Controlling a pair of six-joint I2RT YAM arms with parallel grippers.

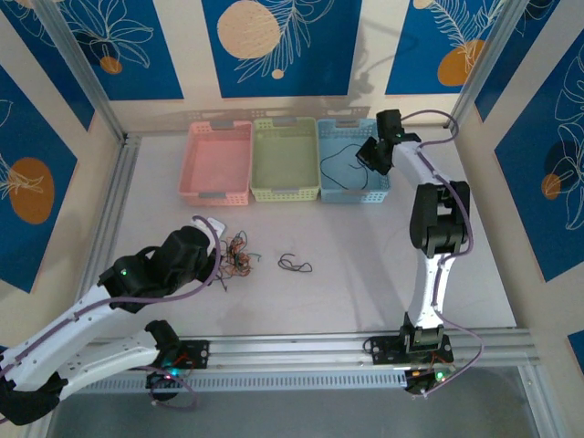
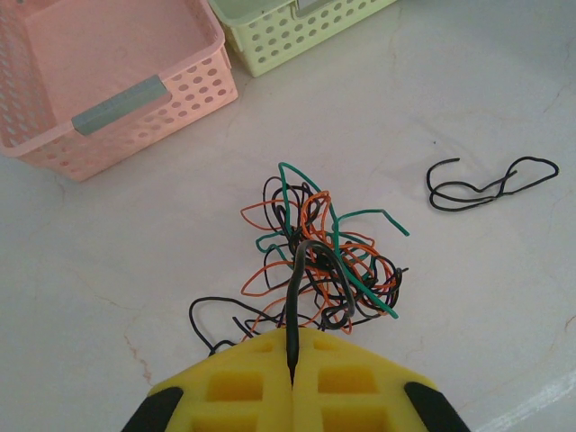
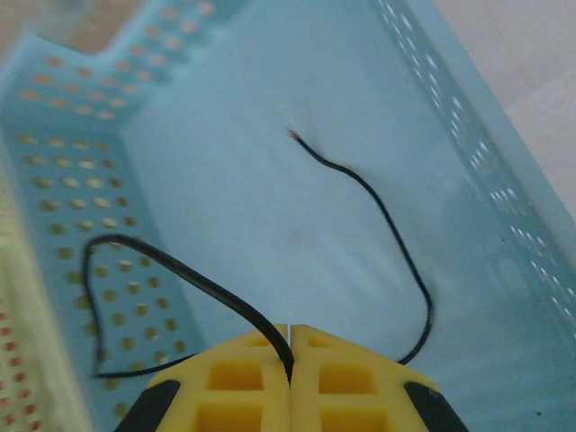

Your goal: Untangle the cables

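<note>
Left gripper (image 2: 292,351) pinched shut on a dark cable (image 2: 292,297) coming up out of the tangle of black, orange and green cables (image 2: 319,247), which sits on the white table (image 2: 135,270) near the pink basket (image 2: 117,99) and green basket (image 2: 297,36). Right gripper (image 3: 291,346) clamped together on a black cable (image 3: 193,274) that trails inside the blue basket (image 3: 504,180). One separate black cable (image 2: 481,184) lies loose on the table, right of the tangle and apart from it.
</note>
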